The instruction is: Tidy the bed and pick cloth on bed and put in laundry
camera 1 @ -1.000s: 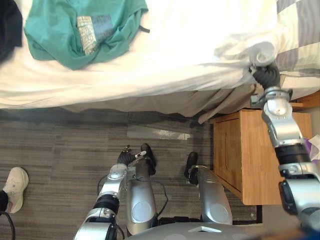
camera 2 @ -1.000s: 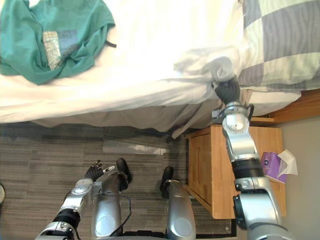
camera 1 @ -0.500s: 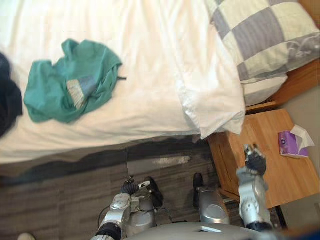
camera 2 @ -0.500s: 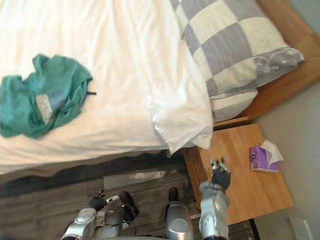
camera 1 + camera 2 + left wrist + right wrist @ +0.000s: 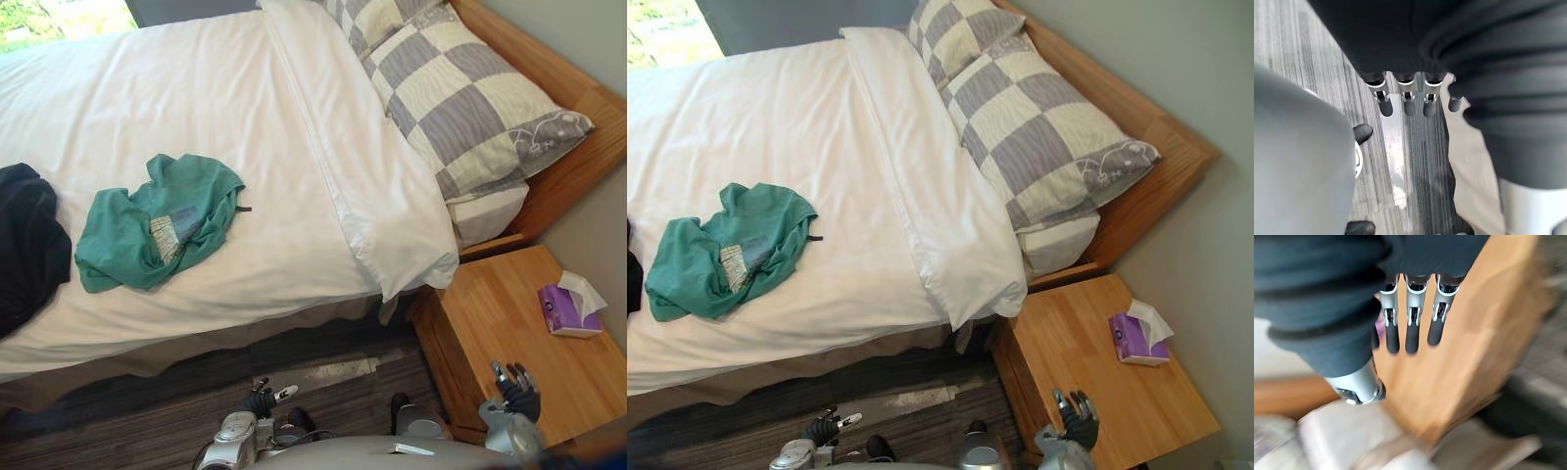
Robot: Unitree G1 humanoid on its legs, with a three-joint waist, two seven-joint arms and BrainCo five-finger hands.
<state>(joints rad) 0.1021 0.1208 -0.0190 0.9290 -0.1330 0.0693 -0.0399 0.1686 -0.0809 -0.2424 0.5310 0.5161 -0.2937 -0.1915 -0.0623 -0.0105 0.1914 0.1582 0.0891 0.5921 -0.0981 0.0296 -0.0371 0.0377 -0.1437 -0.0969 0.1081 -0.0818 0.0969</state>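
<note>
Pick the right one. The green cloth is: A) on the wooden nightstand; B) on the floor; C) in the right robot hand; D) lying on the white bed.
D: the green cloth lies crumpled on the white bed; the left robot hand and the right robot hand are open, holding nothing.

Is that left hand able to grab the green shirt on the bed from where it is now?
Probably not as it stands. The left hand hangs low over the floor, below the edge of the bed, while the green shirt lies up on top, apart from it. Nothing covers the shirt.
</note>
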